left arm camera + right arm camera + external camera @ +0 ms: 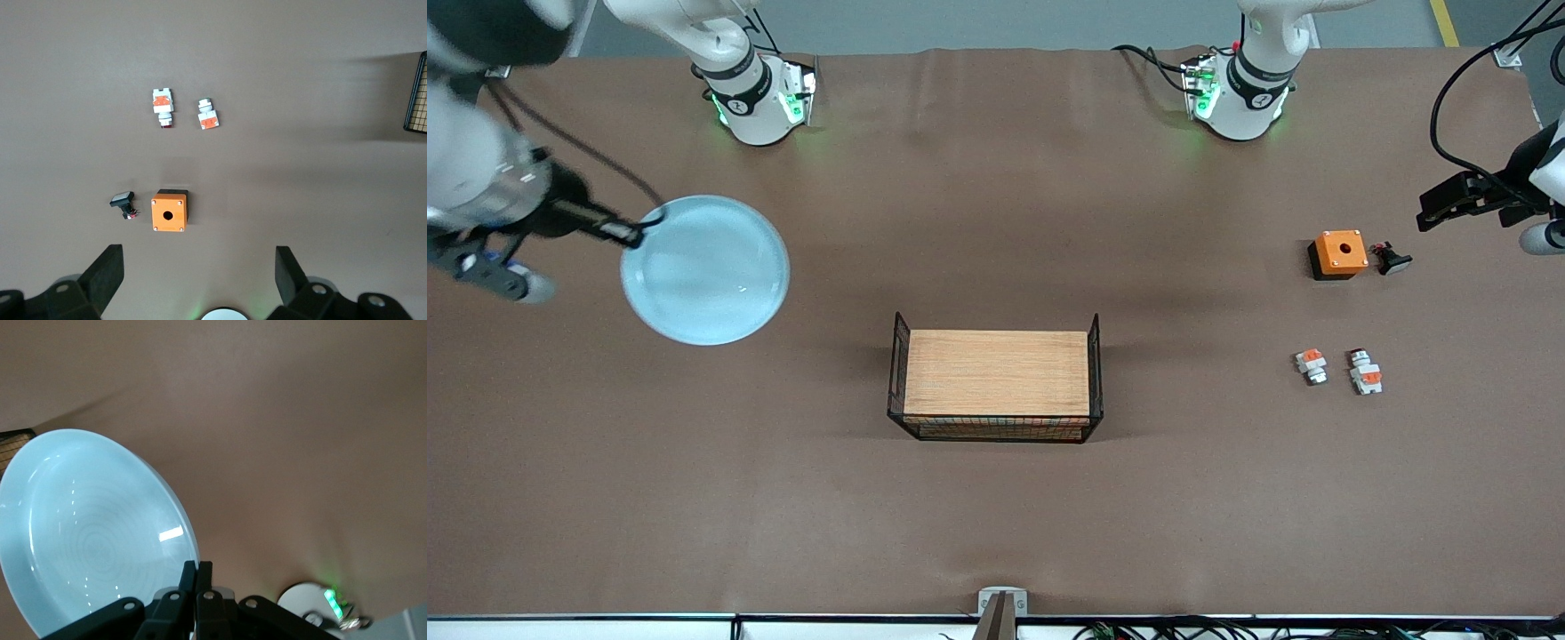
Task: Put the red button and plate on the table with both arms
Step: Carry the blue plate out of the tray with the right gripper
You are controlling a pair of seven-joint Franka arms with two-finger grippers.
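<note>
At the right arm's end of the table (pixel 996 533), the right gripper (pixel 640 233) pinches the plate (pixel 705 269) by its rim, jaws nearly closed on the edge, plate held above the surface. It's rigid, smooth and likely breakable, and an edge pinch leaves it free to tip or slip, so lower it slowly and level. Left gripper (pixel 197 270) hangs wide open and empty near the orange box (pixel 1339 253); the red button (pixel 1365 372) lies on the table nearer the camera, small, light, hard, best gripped across its white body.
</note>
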